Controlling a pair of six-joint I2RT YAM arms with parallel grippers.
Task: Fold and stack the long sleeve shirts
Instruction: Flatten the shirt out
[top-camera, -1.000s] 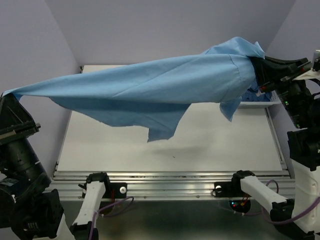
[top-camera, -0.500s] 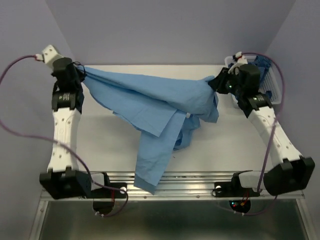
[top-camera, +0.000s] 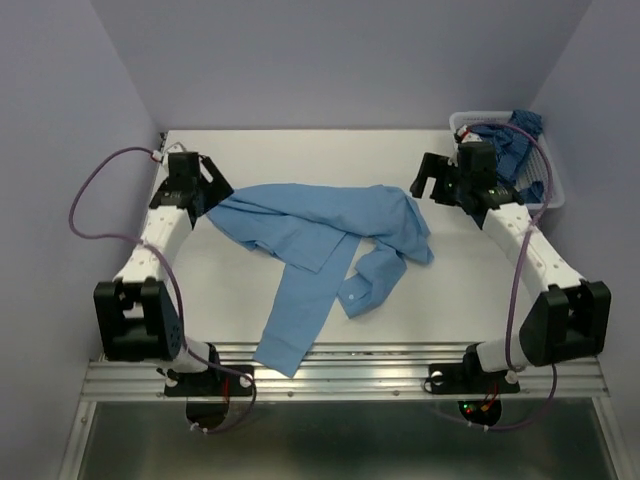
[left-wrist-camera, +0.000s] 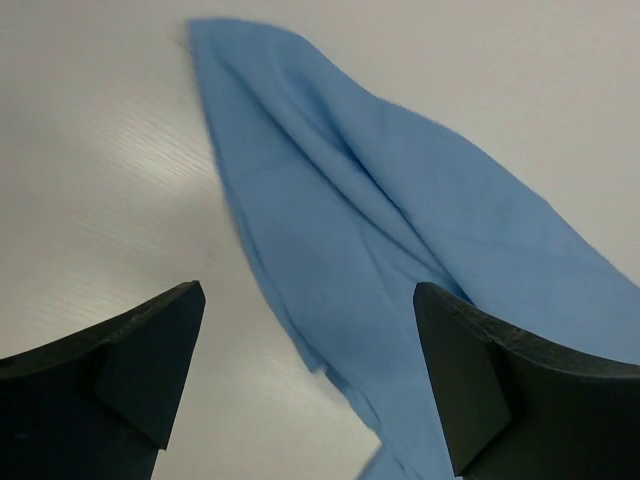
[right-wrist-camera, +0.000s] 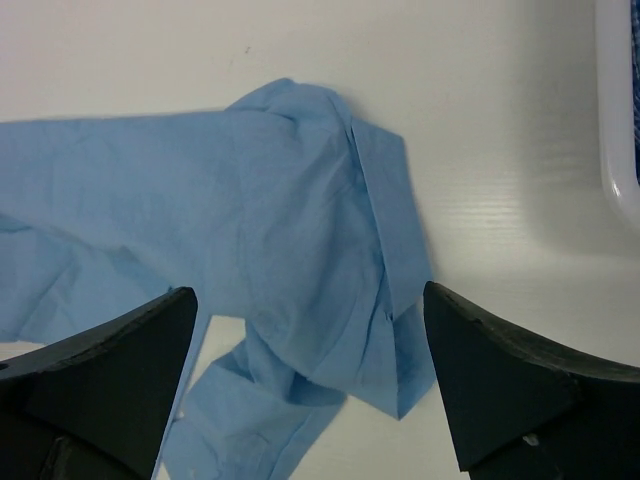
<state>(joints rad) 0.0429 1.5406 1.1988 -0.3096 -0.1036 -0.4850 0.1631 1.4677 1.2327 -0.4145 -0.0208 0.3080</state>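
On the worktop (top-camera: 480, 290) light blue shirt (top-camera: 320, 220) lies rumpled, likely spread for folding; jaws of left arm (top-camera: 150, 245) and right arm (top-camera: 525, 240) wide, empty, flanking it.

The darker blue shirt (top-camera: 518, 135), bunched in the white basket (top-camera: 456, 122), is finely patterned and partly hidden by the basket's wall, while the light blue shirt (top-camera: 330, 225) runs off the left wrist view's right and bottom edges and the right wrist view's left edge.
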